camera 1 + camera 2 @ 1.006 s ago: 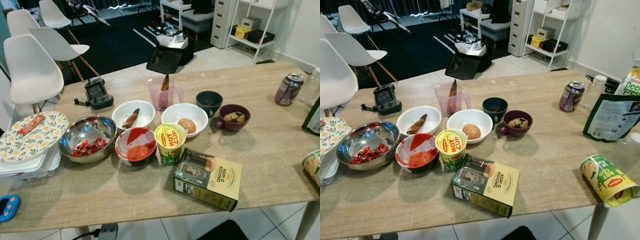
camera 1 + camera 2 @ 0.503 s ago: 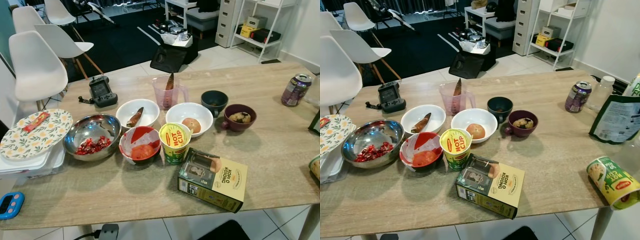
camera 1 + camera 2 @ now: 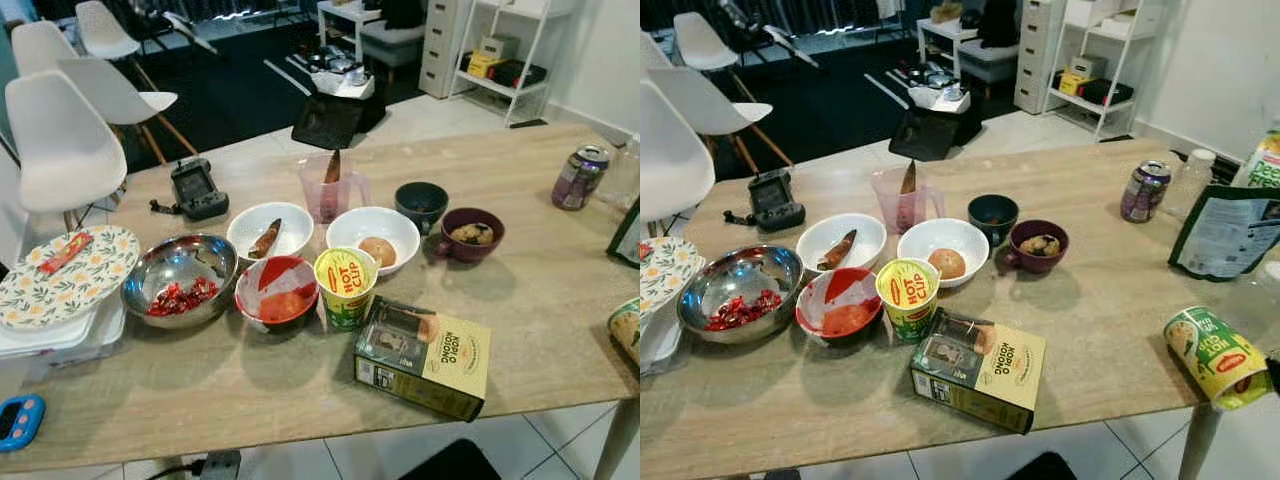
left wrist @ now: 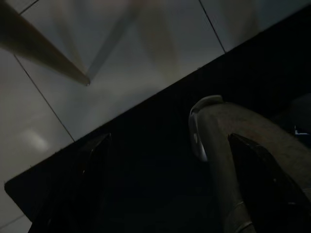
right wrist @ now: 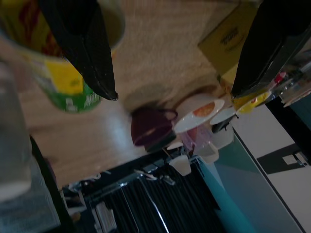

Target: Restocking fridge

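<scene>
Camera shift: the whole scene is displaced slightly between the earlier head frames and now; this is read as head motion, since no item on the light wooden table [image 3: 560,330] has changed place relative to its neighbours.
Change in items: none is noted; nothing has been lifted.
Right gripper [image 5: 172,73]: seen in its wrist view just above the table's right end, its two black fingers [image 5: 85,53] spread wide with bare wood between them; nothing is held.
Nearest candidate: the toppled yellow-and-green noodle cup [image 3: 1212,357], lying on its side at the table's right edge, appears just beside one finger in the right wrist view.
Left gripper [image 4: 170,174]: hangs idle low over pale floor tiles in a dark view; its fingers are set apart and hold nothing.
Other stock: the upright yellow Hot Cup noodle tub [image 3: 343,285], the yellow-and-black rectangular box [image 3: 422,357] lying flat near the front edge, and the purple drinks can [image 3: 1142,190] at the far right.
Fridge: not identified in these frames.
Task meaning: judged to be at the start, with a first pick being lined up on the right.
</scene>
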You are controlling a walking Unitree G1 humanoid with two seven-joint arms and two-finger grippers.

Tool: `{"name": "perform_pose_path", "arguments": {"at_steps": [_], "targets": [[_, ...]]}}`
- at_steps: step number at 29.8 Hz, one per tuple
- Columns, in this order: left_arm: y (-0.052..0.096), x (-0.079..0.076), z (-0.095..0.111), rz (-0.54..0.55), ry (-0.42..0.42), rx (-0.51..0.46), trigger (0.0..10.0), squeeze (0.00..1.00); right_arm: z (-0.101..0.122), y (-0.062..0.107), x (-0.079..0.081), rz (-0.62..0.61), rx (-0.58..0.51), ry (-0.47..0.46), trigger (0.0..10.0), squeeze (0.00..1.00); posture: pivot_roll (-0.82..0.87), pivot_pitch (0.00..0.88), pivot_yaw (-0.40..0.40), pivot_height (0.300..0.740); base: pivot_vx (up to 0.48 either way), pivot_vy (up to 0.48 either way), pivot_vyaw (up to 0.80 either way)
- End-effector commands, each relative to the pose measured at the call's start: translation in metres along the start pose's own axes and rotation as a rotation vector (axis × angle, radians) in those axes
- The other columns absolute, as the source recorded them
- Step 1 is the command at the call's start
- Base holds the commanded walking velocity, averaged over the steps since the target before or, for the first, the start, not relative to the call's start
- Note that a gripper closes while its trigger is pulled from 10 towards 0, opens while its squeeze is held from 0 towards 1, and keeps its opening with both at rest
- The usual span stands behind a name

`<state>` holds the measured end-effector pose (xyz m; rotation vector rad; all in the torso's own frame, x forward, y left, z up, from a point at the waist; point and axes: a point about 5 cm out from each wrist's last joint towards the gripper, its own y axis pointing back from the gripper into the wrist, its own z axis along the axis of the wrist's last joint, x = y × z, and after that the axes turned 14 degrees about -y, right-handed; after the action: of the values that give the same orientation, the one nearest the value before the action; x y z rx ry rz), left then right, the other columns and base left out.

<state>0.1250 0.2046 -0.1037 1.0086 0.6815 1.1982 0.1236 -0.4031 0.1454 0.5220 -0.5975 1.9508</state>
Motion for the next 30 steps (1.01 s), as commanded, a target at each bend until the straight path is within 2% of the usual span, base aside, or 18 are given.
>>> {"name": "perform_pose_path", "arguments": {"at_steps": [1, 10, 13, 15, 18, 30], "targets": [[0.002, 0.005, -0.004, 0.008, -0.013, 0.018, 10.0, 0.00, -0.005, 0.000, -0.001, 0.002, 0.019, -0.014, 10.0, 0.00, -0.15, 0.000, 0.031, 0.740, 0.000, 0.000, 0.00], [0.001, 0.005, -0.003, 0.004, -0.019, 0.017, 10.0, 0.00, -0.016, 0.009, 0.003, -0.046, 0.076, -0.065, 10.0, 0.00, -0.15, 0.000, 0.037, 0.740, 0.000, 0.000, 0.00], [0.001, 0.004, -0.003, 0.002, -0.021, 0.019, 10.0, 0.00, -0.041, 0.011, -0.005, -0.136, 0.205, -0.110, 10.0, 0.00, -0.15, 0.000, 0.038, 0.740, 0.000, 0.000, 0.00], [0.001, 0.004, -0.003, 0.002, -0.021, 0.019, 10.0, 0.00, -0.041, 0.011, -0.005, -0.136, 0.205, -0.110, 10.0, 0.00, -0.15, 0.000, 0.038, 0.740, 0.000, 0.000, 0.00], [0.001, 0.004, -0.003, 0.003, -0.020, 0.018, 10.0, 0.00, -0.049, 0.008, -0.011, -0.172, 0.212, -0.101, 10.0, 0.00, -0.15, 0.000, 0.038, 0.740, 0.000, 0.000, 0.00], [0.002, 0.004, -0.005, 0.003, -0.019, 0.021, 10.0, 0.00, -0.048, -0.001, -0.021, -0.241, 0.218, -0.013, 10.0, 0.00, -0.15, 0.000, 0.037, 0.740, 0.000, 0.000, 0.00]]}}
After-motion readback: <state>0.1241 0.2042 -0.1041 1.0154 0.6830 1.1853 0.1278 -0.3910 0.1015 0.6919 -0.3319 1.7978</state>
